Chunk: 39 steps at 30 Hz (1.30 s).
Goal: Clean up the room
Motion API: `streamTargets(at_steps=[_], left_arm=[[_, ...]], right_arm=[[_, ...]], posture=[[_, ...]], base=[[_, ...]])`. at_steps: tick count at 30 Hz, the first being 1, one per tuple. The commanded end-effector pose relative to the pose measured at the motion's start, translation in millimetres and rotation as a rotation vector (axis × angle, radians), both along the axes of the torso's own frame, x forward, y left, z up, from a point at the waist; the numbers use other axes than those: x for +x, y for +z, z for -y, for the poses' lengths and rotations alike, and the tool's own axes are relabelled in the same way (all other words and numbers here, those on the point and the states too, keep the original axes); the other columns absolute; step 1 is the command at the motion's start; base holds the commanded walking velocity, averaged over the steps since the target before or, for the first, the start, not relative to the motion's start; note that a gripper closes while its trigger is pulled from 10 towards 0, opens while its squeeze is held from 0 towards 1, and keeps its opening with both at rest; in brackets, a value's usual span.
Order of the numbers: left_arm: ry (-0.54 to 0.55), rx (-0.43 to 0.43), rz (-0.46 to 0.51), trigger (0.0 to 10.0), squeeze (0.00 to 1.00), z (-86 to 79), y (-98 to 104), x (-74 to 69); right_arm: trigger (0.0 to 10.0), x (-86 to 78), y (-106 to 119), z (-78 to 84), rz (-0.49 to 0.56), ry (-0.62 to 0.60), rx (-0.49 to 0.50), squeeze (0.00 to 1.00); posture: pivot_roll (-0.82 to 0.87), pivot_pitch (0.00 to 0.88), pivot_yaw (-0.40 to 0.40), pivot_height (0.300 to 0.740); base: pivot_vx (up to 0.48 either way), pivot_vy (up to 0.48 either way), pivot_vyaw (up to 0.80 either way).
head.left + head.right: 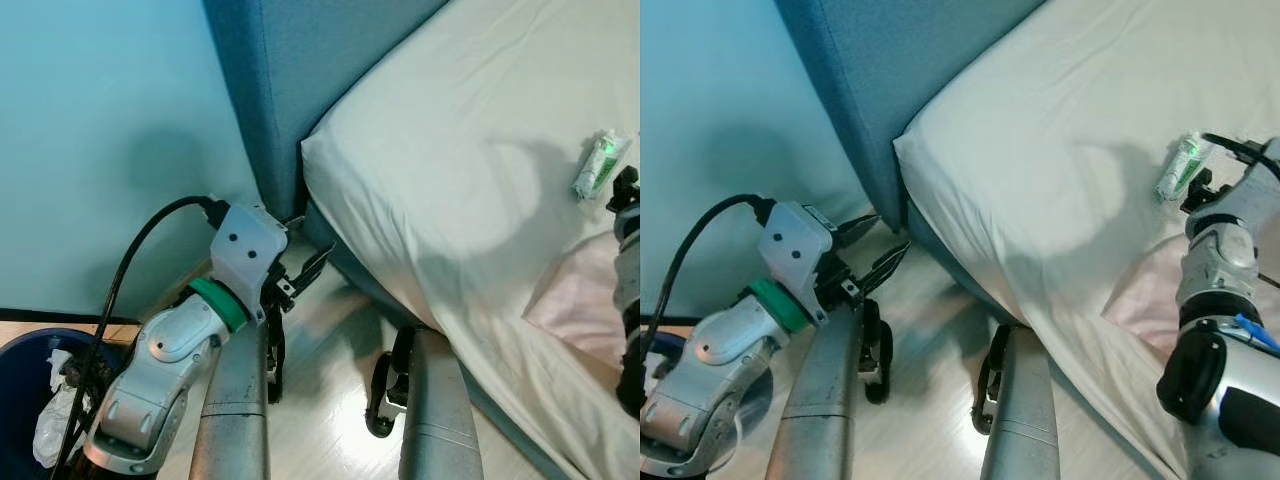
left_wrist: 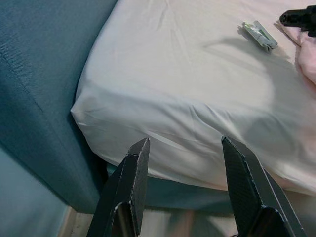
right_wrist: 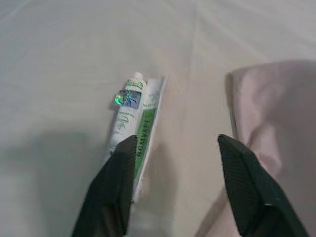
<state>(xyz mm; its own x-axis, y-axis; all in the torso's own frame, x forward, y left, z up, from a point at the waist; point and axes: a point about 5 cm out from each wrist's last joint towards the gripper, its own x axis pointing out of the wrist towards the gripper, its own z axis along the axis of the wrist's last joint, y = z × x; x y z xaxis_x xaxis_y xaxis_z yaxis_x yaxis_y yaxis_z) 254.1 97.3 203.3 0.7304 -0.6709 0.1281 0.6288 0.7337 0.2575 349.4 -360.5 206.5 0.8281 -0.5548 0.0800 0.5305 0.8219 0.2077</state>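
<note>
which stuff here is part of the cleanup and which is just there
Part of the job:
toothpaste tube, lying on the bed
right gripper, open, next to the tube
blue bin with crumpled trash inside

Just there:
white bed sheet
pink cloth
blue headboard
left gripper, open, idle

Tube (image 3: 136, 131), probably toothpaste (image 3: 274, 128), on bed (image 1: 450, 150)

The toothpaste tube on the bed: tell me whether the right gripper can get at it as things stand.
Probably yes. The right gripper hovers open just above the toothpaste tube, which lies flat on the white sheet with nothing over it. The pink cloth lies beside it, apart. One finger already overlaps the tube's end.
</note>
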Motion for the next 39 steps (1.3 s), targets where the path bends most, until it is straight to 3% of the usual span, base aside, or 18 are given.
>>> streamTargets(at_steps=[1,3,4,10,12,14,15,16,19,20,22,23,24,25,26,28,30,39], left_arm=[[-0.021,0.013,-0.021,10.0,0.00,2.0,-7.2,-4.9],[-0.023,0.014,-0.023,10.0,0.00,2.4,-7.9,-5.4],[-0.025,0.013,-0.029,10.0,0.00,2.9,-9.7,-5.4],[0.070,-0.019,-0.092,10.0,0.00,-4.4,-27.4,4.7],[0.142,-0.034,-0.125,10.0,0.00,-11.8,-37.4,11.9],[0.298,-0.073,-0.173,10.0,0.00,-29.4,-54.7,24.5],[0.298,-0.073,-0.173,10.0,0.00,-29.4,-54.7,24.5],[0.376,-0.098,-0.215,10.0,0.00,-38.2,-65.9,28.4],[0.376,-0.098,-0.215,10.0,0.00,-38.2,-65.9,28.4],[0.439,-0.111,-0.255,10.0,0.00,-45.4,-78.4,30.0],[0.439,-0.111,-0.255,10.0,0.00,-45.4,-78.4,30.0],[0.480,-0.120,-0.297,10.0,0.00,-49.8,-90.8,29.8],[0.480,-0.120,-0.297,10.0,0.00,-49.8,-90.8,29.8],[0.496,-0.117,-0.330,10.0,0.00,-51.5,-102.8,25.7],[0.496,-0.117,-0.330,10.0,0.00,-51.5,-102.8,25.7],[0.500,-0.099,-0.341,10.0,0.00,-51.2,-115.2,20.0],[0.500,-0.099,-0.341,10.0,0.00,-51.2,-115.2,20.0],[0.515,-0.064,-0.307,10.0,0.00,-45.1,-128.1,26.0]], right_arm=[[10.0,-11.6,-15.3,11.9,-0.041,-0.056,0.046,1.00],[10.0,-13.9,-19.2,13.7,-0.049,-0.073,0.065,1.00],[10.0,-14.0,-23.3,12.2,-0.067,-0.070,0.068,0.00],[10.0,0.7,-18.2,-8.9,-0.044,0.030,0.022,0.00],[10.0,10.9,-10.7,-24.3,-0.001,0.101,0.001,0.00],[10.0,31.8,2.2,-68.1,0.076,0.268,-0.078,0.00],[10.0,31.8,2.2,-68.1,0.076,0.268,-0.078,0.00],[10.0,39.5,0.5,-95.4,0.092,0.360,-0.111,0.00],[10.0,39.5,0.5,-95.4,0.092,0.360,-0.111,0.00],[10.0,43.6,-11.0,-124.7,0.088,0.449,-0.099,0.00],[10.0,43.6,-11.0,-124.7,0.088,0.449,-0.099,0.00],[10.0,39.7,-36.5,-157.7,0.043,0.542,-0.116,0.00],[10.0,39.7,-36.5,-157.7,0.043,0.542,-0.116,0.00],[10.0,25.0,-65.4,-186.2,0.016,0.605,-0.151,0.00],[10.0,25.0,-65.4,-186.2,0.016,0.605,-0.151,0.00],[10.0,-9.8,-101.1,-213.2,0.027,0.611,-0.150,0.00],[10.0,-9.8,-101.1,-213.2,0.027,0.611,-0.150,0.00],[10.0,-54.0,-135.1,-225.2,0.025,0.604,-0.152,0.00]], posture=[[0.32,0.417,0.060,0.615],[0.32,0.415,0.062,0.615],[0.31,0.407,0.062,0.615],[0.24,0.346,0.056,0.615],[0.19,0.307,0.051,0.615],[0.13,0.262,0.046,0.615],[0.13,0.262,0.046,0.615],[0.11,0.226,0.047,0.615],[0.11,0.226,0.047,0.615],[0.10,0.201,0.042,0.615],[0.10,0.201,0.042,0.615],[0.09,0.171,0.039,0.615],[0.09,0.171,0.039,0.615],[0.07,0.150,0.039,0.615],[0.07,0.150,0.039,0.615],[0.06,0.123,0.049,0.615],[0.06,0.123,0.049,0.615],[0.01,0.090,0.074,0.615]], base=[[0.000,0.000,0.00],[0.000,0.000,0.00],[0.000,0.000,0.00],[0.000,0.000,0.00],[0.000,0.000,0.00],[0.000,0.000,0.00],[0.000,0.000,0.00],[0.000,0.000,0.00],[0.000,0.000,0.00],[0.000,0.000,0.00],[0.000,0.000,0.00],[0.000,0.000,0.00],[0.000,0.000,0.00],[0.000,0.000,0.00],[0.000,0.000,0.00],[0.000,0.000,0.00],[0.000,0.000,0.00],[0.000,0.000,0.00]])
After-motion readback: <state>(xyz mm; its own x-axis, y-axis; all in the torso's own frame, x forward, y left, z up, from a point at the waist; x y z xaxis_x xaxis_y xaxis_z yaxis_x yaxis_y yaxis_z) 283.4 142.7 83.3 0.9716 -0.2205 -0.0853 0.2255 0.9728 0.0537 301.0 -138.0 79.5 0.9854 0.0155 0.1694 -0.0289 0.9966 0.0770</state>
